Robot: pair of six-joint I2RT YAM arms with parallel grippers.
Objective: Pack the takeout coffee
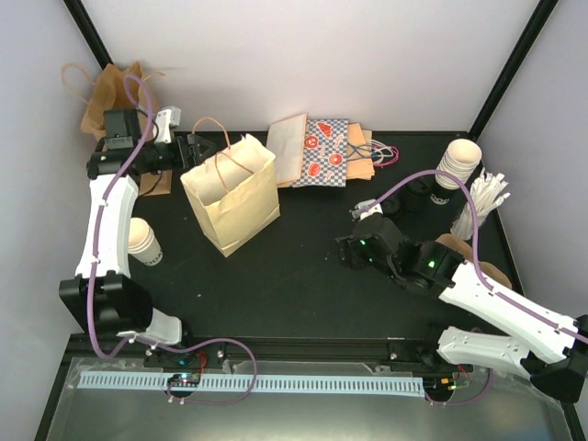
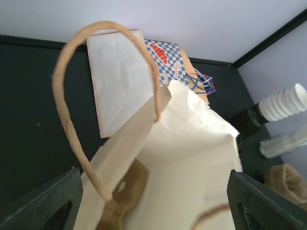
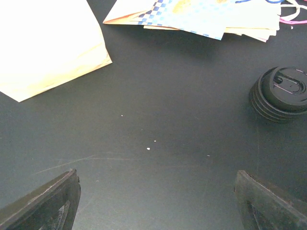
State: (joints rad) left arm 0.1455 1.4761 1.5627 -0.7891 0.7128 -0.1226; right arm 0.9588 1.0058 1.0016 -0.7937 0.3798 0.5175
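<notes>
On the dark counter (image 1: pixel 303 285) we see the cream paper bag (image 1: pixel 234 197) standing upright with its mouth open to the top, and the coming move turns on it. The left claw (image 2: pixel 154 194) hangs right at the bag's far left rim, looking down into the mouth, with one looped handle (image 2: pixel 72 120) arching in front of it. We judge that anything packed has to come in from above, along the bag's upright axis. The left claw's fingers stand wide apart and we see nothing gripped between them, only the rim and the handle close by. The right claw (image 3: pixel 156 187) is also wide open and empty, hovering over bare counter to the right of the bag and well apart from it. A stack of white cups (image 1: pixel 459 163) stands at the far right, nearer the right arm. Another stack of cups stands upright on the counter to the left of the bag, close beside the left arm and on the near side of its claw, so we reckon the left arm is the nearer one for it
</notes>
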